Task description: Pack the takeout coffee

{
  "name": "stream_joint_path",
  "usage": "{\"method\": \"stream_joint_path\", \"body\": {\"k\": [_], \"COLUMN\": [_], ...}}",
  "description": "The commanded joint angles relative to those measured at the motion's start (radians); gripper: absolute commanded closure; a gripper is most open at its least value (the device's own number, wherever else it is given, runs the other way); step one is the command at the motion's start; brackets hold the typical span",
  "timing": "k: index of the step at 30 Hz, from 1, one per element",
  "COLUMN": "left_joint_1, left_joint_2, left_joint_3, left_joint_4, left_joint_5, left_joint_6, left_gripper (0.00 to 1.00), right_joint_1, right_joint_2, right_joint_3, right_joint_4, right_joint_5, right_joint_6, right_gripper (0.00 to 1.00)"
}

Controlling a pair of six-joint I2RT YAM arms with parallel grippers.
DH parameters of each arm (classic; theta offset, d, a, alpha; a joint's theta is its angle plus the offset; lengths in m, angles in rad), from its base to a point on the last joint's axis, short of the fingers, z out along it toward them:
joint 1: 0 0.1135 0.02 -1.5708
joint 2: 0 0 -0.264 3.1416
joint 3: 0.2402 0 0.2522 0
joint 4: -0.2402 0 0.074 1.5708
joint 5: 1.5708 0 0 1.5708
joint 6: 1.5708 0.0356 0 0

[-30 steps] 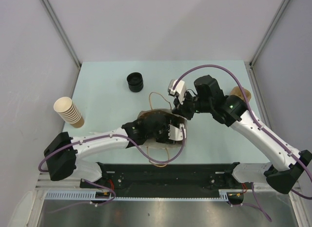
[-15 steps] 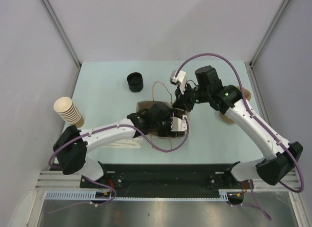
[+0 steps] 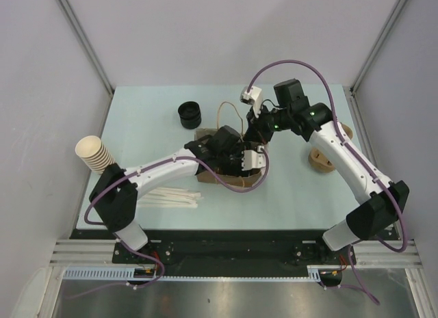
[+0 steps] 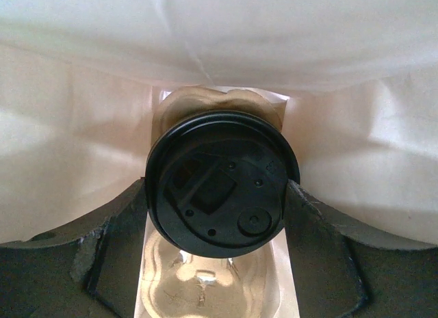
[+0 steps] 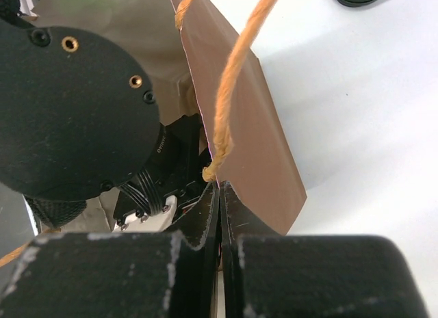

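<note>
Step, we judge: placing coffee cup in paper bag. Cup clamped in left fingers, deep inside bag; right fingers pinched closed on bag rim. Next we need: set upright, release, withdraw.

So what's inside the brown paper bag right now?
The takeout coffee, black top toward the wrist camera, clamped between the left gripper's fingers, with the bag's pale inner walls around it. Whatever lies behind the top and fingers is covered.
</note>
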Motion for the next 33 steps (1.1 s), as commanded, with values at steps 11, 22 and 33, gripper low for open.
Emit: {"method": "stream_joint_path", "body": {"k": [11, 22, 33], "left_joint_1": [0.065, 0.082, 0.085], "left_joint_2": [0.158, 0.219, 0.172], "left_joint_3": [0.046, 0.046, 0.040], "left_joint_4": [-0.090, -0.104, -0.089], "left_joint_5": [0.092, 0.107, 0.121], "left_joint_6": [0.024, 0.047, 0.032], "left_gripper": [0.78, 0.79, 0.39], "right_joint_1": [-0.047, -0.070, -0.080], "right_joint_2": [0.079, 0.139, 0.156], "right_joint_3": [0.076, 0.111, 0.122], "right_joint_4": [-0.065, -0.088, -0.113], "right_joint_5": [-0.102, -0.122, -0.133], "right_joint_6": [-0.017, -0.041, -0.057], "right_gripper": [1.00, 1.00, 1.00]}}
